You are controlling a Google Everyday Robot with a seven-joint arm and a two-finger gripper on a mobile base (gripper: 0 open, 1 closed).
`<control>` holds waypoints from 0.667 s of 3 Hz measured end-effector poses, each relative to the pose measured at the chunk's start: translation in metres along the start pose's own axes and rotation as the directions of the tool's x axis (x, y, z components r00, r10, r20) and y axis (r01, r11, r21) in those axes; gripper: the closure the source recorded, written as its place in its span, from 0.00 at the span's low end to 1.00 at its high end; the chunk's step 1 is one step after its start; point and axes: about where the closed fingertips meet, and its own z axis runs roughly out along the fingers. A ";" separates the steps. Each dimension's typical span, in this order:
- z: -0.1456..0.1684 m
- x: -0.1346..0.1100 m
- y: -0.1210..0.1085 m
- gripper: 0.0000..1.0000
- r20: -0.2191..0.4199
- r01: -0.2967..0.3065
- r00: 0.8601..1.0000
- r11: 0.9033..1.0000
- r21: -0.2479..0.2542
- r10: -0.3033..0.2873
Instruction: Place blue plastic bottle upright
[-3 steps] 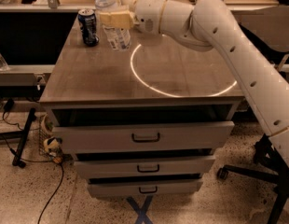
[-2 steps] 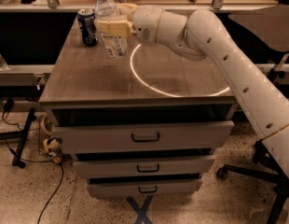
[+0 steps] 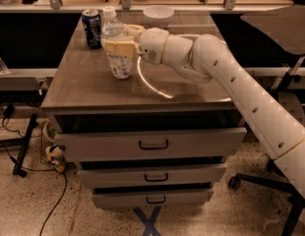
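Bottle (image 3: 120, 65): upright, being released mid-body by gripper (image 3: 118, 39), on left half of cabinet top (image 3: 83, 90). Can (image 3: 92, 27): stood near, behind-left. Bowl (image 3: 158, 14): at far edge.

The bottle (image 3: 113, 31) was clear with a white cap (image 3: 109, 12) and a white label (image 3: 121, 66), with bluish print on it, I think. The cream-yellow gripper (image 3: 114, 45) was opening round its middle on a white arm (image 3: 231, 82). The can (image 3: 91, 27) was dark blue, the bowl (image 3: 158, 14) white, the table (image 3: 93, 88) grey-brown.

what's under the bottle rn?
Just the cabinet top, beneath the blue plastic bottle, which stands upright with the claw opening around its middle. The base covers the spot directly below and rests on it.
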 end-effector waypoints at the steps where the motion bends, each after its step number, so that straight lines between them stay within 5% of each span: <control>1: -0.005 0.013 0.004 0.43 0.001 -0.015 1.000 1.000 0.009 0.015; 2: -0.009 0.017 0.007 0.20 -0.003 -0.018 1.000 1.000 0.015 0.019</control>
